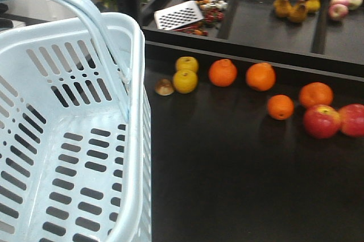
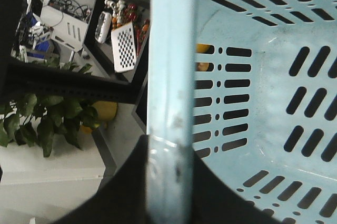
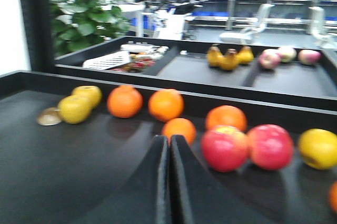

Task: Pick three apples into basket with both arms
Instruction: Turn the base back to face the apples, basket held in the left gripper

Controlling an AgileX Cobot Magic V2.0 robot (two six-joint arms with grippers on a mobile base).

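The pale blue basket [image 1: 68, 140] fills the left of the front view, close to the camera, and its inside shows no fruit. Its handle [image 2: 171, 77] runs between the black jaws of my left gripper [image 2: 171, 153], which is shut on it. Two red apples [image 1: 321, 121] [image 1: 352, 120] lie side by side at the right of the dark table. In the right wrist view the same apples [image 3: 225, 149] [image 3: 270, 146] sit just right of and beyond my right gripper [image 3: 169, 139], which is shut with nothing in it. My right arm does not show in the front view.
Several oranges [image 1: 222, 72] and two yellow fruits [image 1: 185, 80] lie in a row across the table, with a small brown piece [image 1: 164, 87] at its left end. Behind a raised edge, a black tray [image 1: 267, 29] holds pears [image 1: 290, 8], pink apples [image 1: 339, 10] and a white grater [image 1: 179, 15].
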